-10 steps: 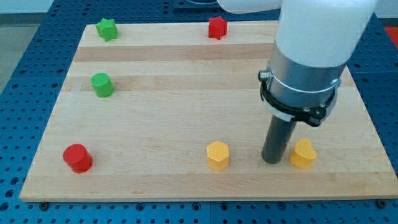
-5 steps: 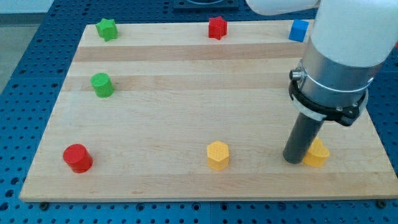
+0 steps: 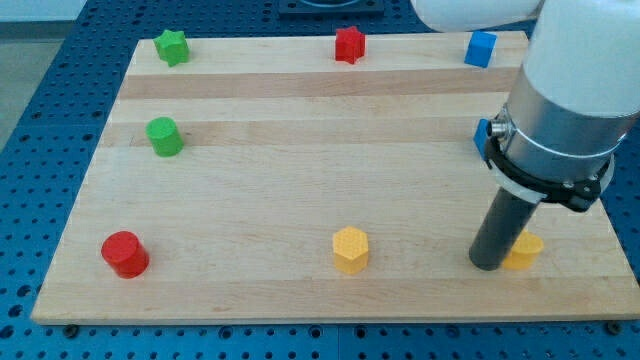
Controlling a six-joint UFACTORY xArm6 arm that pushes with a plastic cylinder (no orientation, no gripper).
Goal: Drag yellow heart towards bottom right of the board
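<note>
The yellow heart (image 3: 527,253) lies near the board's bottom right, partly hidden behind the rod. My tip (image 3: 487,264) rests on the board, touching the heart's left side. The arm's wide grey and white body rises above it at the view's right.
A yellow hexagon (image 3: 350,249) sits at the bottom middle. A red cylinder (image 3: 125,254) is at bottom left, a green cylinder (image 3: 164,136) at mid left, a green star (image 3: 172,46) at top left, a red star (image 3: 349,44) at top middle. A blue cube (image 3: 481,48) is at top right; another blue block (image 3: 481,136) peeks from behind the arm.
My tip has slid to the view's right, pushing the yellow heart along with it toward the bottom right. The blue blocks have come into view as the arm moved off.
</note>
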